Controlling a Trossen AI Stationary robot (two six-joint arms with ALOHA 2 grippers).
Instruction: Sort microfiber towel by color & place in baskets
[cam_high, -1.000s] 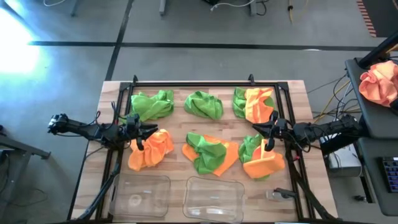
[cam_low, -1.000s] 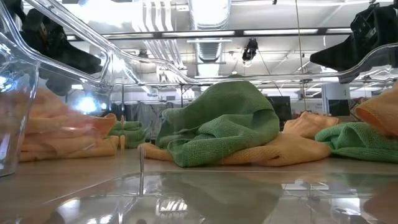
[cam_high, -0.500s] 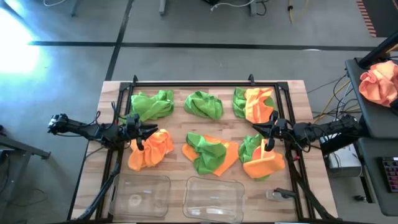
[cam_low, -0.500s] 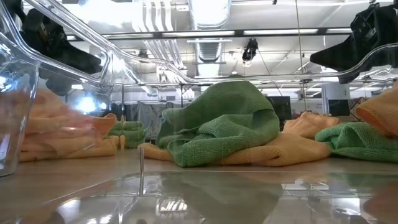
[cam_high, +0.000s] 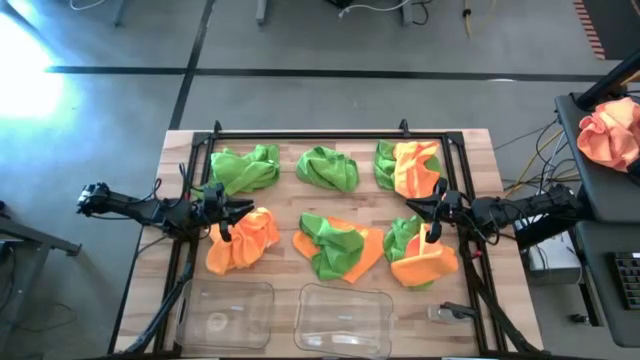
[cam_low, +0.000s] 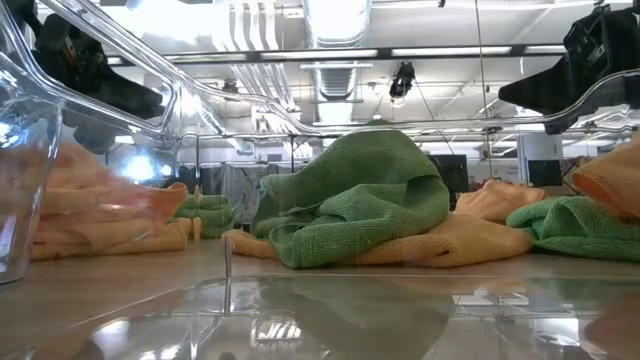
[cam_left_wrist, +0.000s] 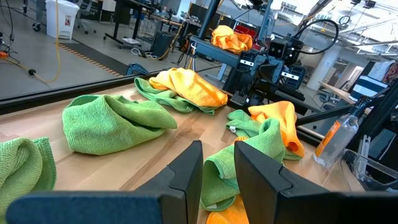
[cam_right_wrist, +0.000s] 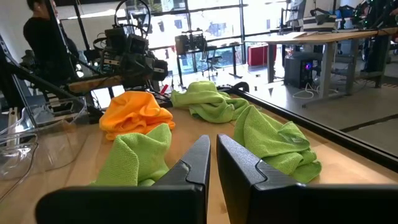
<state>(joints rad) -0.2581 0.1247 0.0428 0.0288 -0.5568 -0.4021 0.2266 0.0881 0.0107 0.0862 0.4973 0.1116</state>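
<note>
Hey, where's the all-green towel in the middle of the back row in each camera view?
High view: all-green towel, back row, centre.
Low view: not visible, probably hidden behind the front pile.
Left wrist view: the big green heap, left of the fingers.
Right wrist view: the near green heap, right of the fingers.
Shared landmark: the green-and-orange pile in front of it.

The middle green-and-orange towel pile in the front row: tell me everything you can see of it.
The middle pile is a crumpled lime green microfiber cloth lying on a flatter orange one, fuzzy and soft-looking. It rests on the wooden table, just behind the right-hand clear basket and apart from it. From above, green sits to the left and orange spreads out to the right. Neither gripper touches it, and it lies clear of the neighbouring piles.
</note>
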